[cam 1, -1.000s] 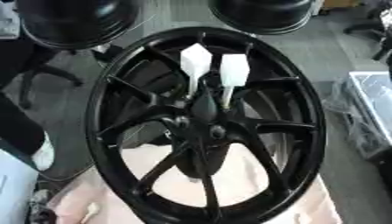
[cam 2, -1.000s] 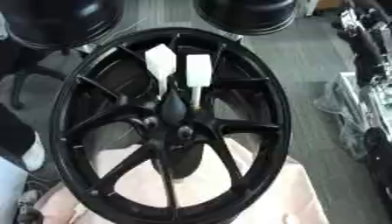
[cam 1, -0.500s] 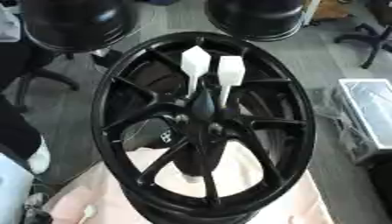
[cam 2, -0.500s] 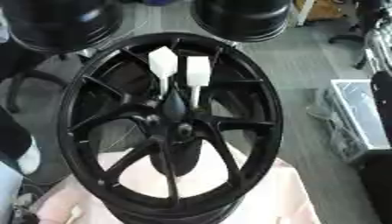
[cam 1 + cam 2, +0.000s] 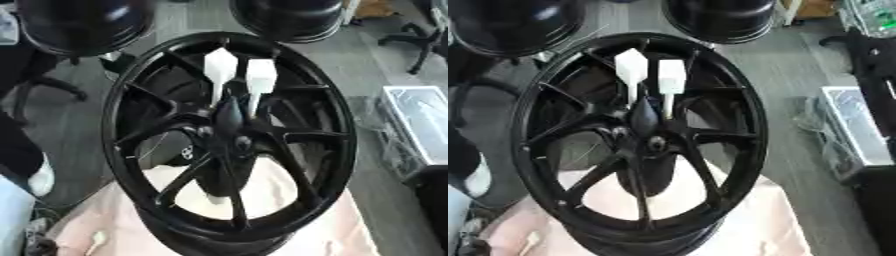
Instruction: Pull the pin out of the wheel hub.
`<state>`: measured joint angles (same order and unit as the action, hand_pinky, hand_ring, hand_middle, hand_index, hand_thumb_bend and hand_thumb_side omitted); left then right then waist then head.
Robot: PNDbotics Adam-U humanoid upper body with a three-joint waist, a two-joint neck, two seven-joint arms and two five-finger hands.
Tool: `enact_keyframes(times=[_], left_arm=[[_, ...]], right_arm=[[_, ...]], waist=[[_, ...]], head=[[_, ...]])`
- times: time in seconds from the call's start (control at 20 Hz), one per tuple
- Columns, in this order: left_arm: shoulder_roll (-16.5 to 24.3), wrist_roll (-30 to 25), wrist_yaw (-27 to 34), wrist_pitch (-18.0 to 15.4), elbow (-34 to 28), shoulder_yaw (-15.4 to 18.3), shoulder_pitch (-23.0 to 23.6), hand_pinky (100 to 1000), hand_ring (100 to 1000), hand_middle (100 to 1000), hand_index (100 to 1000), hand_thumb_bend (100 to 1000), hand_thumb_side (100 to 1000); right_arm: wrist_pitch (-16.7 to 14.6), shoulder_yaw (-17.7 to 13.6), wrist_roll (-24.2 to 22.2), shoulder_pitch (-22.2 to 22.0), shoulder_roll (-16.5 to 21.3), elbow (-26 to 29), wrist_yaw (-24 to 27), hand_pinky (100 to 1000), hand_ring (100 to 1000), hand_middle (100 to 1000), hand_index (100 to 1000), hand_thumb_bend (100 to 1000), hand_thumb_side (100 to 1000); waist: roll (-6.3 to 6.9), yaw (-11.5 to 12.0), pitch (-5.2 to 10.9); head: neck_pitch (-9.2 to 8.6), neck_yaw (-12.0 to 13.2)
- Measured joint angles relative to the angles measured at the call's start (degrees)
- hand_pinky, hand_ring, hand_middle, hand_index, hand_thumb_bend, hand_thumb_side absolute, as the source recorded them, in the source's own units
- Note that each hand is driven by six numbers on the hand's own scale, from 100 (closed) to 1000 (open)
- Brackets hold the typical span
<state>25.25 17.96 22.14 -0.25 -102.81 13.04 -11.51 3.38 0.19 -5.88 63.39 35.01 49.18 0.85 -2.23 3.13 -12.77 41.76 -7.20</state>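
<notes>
Seemingly only the view has been shifted, for the two white pins [image 5: 220, 67] are still seated just above the hub [image 5: 234, 143] of the black wheel [image 5: 114, 135] at mid-frame, so nothing has been pulled, and, no hand being shown, the fingers cannot be judged.

Even, soft daylight fills both views, no motion blur smears anything, and pale glare sits on the black wheel hub [image 5: 229, 140].
</notes>
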Motion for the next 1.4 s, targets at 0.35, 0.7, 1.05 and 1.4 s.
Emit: enact_keyframes(times=[0.35, 0.7, 1.05, 1.4], left_arm=[[0.4, 0.2, 0.0, -0.2, 0.1, 0.2, 0.5, 794, 841, 823, 865, 183, 725], [0.5, 0.3, 0.0, -0.4, 0.1, 0.6, 0.5, 794, 840, 823, 865, 182, 726], [0.5, 0.6, 0.0, -0.5, 0.1, 0.9, 0.5, 794, 840, 822, 864, 182, 726], [0.5, 0.6, 0.0, -0.5, 0.1, 0.9, 0.5, 794, 839, 822, 864, 182, 727]], right_arm=[[-2.3, 2.0, -6.0, 5.6, -3.7, -1.2, -6.1, 909, 841, 820, 953, 236, 577], [-5.0, 6.8, -19.6, 5.3, -4.8, 9.7, -9.5, 902, 848, 830, 954, 286, 577], [-6.0, 10.3, -31.4, 3.2, -3.1, 25.7, -7.0, 896, 841, 808, 934, 399, 509], [-6.4, 12.3, -36.7, 1.6, -1.4, 36.6, -5.0, 883, 823, 790, 919, 509, 460]], waist=[[0.07, -0.3, -0.88], [0.07, -0.3, -1.58], [0.06, -0.4, -2.11], [-0.08, -0.5, -2.21]], head=[[0.45, 0.0], [0.43, 0.6], [0.40, 1.2], [0.40, 1.6]])
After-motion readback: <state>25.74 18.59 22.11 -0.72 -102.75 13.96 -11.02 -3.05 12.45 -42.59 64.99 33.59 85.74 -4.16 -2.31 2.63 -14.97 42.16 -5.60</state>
